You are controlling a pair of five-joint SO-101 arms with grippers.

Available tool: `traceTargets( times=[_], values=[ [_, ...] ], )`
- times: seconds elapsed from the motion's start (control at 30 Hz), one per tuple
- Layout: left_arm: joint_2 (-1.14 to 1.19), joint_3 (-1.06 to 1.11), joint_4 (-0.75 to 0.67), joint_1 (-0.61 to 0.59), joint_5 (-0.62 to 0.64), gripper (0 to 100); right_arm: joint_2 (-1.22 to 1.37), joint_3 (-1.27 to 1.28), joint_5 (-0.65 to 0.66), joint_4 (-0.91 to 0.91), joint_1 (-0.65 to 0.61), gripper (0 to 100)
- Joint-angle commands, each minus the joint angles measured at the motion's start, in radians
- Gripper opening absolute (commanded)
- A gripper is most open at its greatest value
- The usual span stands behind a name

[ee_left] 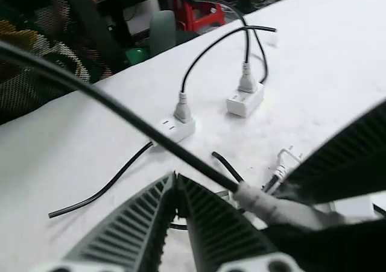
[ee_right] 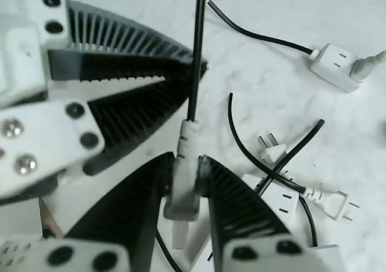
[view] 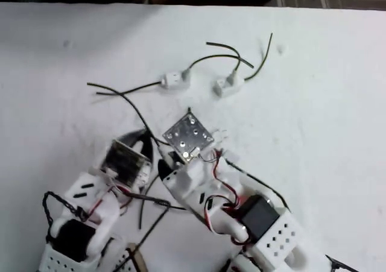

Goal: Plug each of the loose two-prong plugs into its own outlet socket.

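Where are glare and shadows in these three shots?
High view: the metal plate glints; cords cast faint shadows on the table. Left wrist view: table evenly lit, background dark. Right wrist view: no glare on the plug in the right hand or the cord in the left hand.

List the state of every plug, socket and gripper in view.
Right gripper, shut on held plug.
Left gripper, shut.
First far socket, plug inserted.
Second far socket, plug inserted.
Near socket, looks empty.
Loose plug, unplugged, lying flat.
Second loose plug, unplugged.
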Motion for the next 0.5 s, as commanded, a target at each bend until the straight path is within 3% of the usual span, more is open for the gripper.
traceTargets(
  times=[0.0,0.47],
  values=[
    [-0.010,-0.005,0.048,0.090,-0.104,2,-0.015,0.000,0.000,-0.018,-0.035,1.7],
    [-0.010,-0.011,0.071,0.117,-0.123,2,-0.015,0.057,0.018,-0.022,-0.062,1.8]
  ],
)
